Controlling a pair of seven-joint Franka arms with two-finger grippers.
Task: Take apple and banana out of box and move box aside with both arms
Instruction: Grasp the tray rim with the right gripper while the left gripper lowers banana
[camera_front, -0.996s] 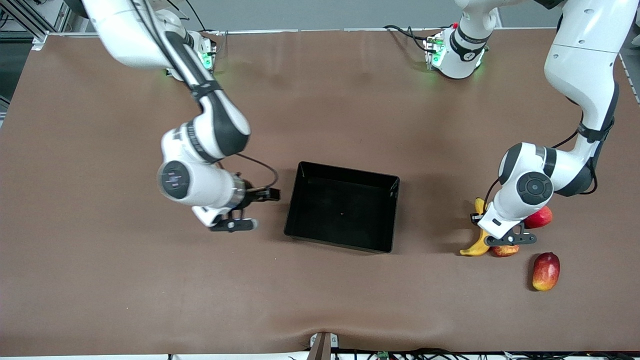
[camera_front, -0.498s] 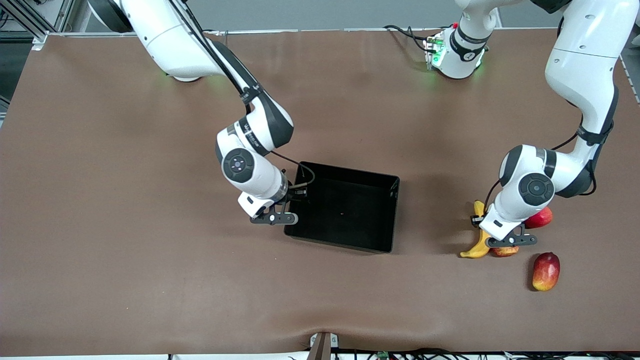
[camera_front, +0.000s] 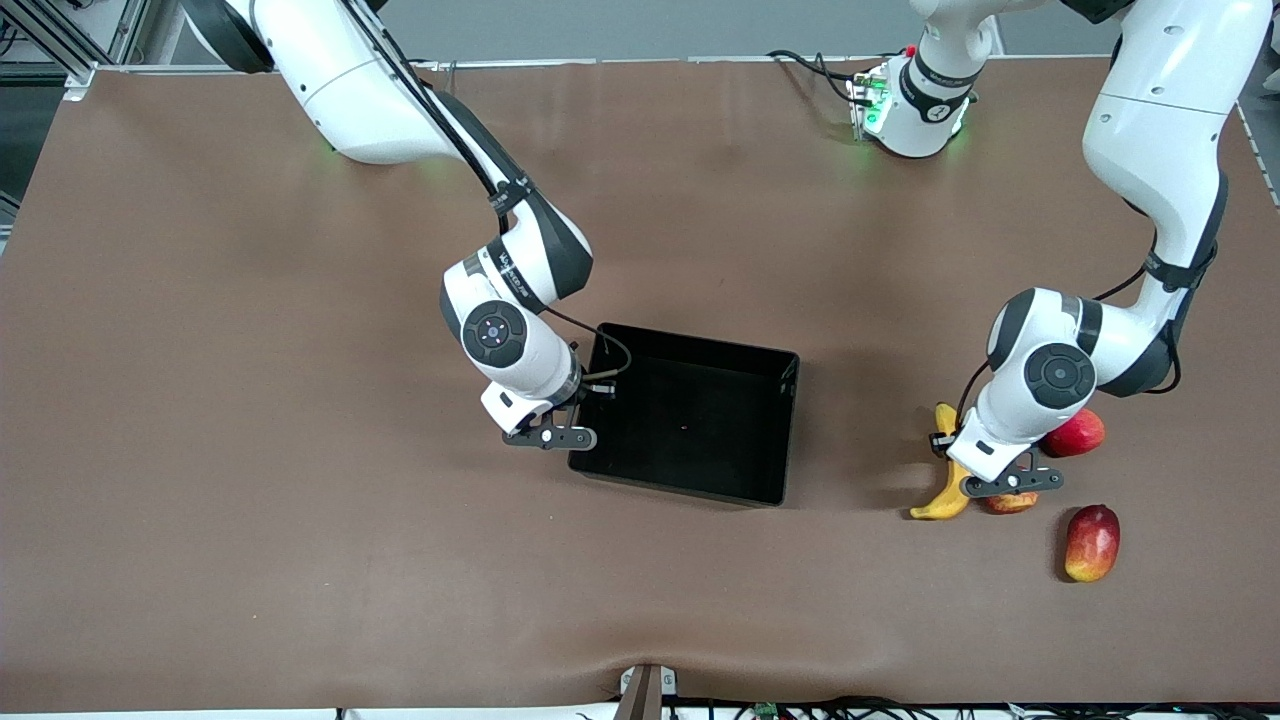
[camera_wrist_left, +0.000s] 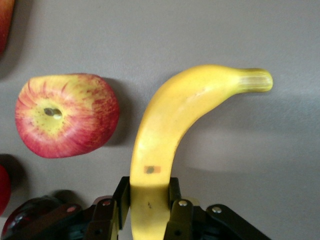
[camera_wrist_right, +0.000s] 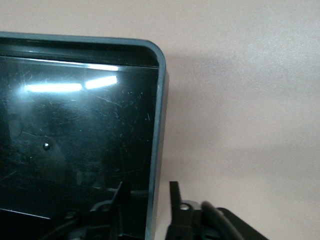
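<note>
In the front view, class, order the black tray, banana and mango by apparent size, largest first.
1. Black tray
2. Banana, partly hidden by the left claw, so only roughly ahead of the mango
3. Mango

Both arms (camera_front: 420, 110) were glossy white shells with dark grey joint bands and round grey caps at the wrists. Thin black cables ran along each arm. The bases glowed green at the frame's top. The grippers (camera_front: 560, 412) were black, with silver screws (camera_wrist_left: 178, 203) on the fingers.
</note>
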